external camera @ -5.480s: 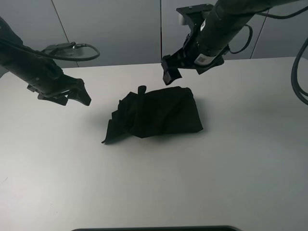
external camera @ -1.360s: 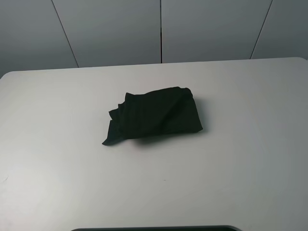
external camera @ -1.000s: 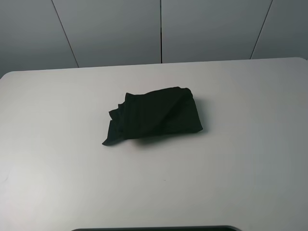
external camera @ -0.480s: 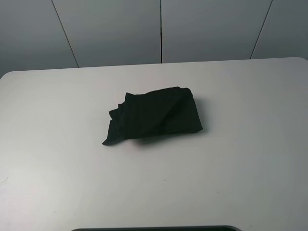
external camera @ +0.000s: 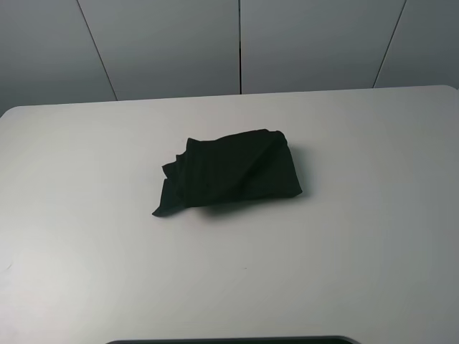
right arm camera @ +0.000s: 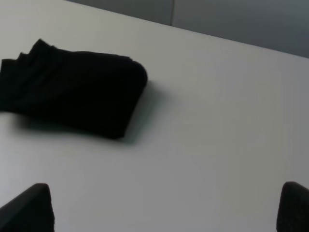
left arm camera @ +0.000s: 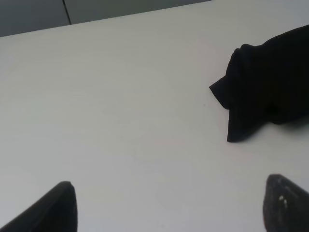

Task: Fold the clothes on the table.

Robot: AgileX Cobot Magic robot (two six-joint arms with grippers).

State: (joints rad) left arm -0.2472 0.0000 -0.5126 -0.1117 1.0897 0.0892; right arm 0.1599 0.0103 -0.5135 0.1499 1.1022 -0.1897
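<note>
The black T-shirt (external camera: 229,173) lies folded into a compact bundle in the middle of the white table (external camera: 344,236), with a loose corner sticking out at its front left. No print or label shows. It also shows in the left wrist view (left arm camera: 268,92) and the right wrist view (right arm camera: 77,92). Neither arm is in the high view. My left gripper (left arm camera: 169,205) is open and empty, well away from the shirt, with only its two fingertips (left arm camera: 53,208) showing. My right gripper (right arm camera: 164,208) is open and empty too, also apart from the shirt.
Grey wall panels (external camera: 237,43) stand behind the table's far edge. A dark strip (external camera: 229,340) shows at the table's front edge.
Both arms, which hovered beside the shirt 5.5 s ago, have left the high view. The shirt's upright fold on the left has settled flat. The shirt has not moved in the last second.
</note>
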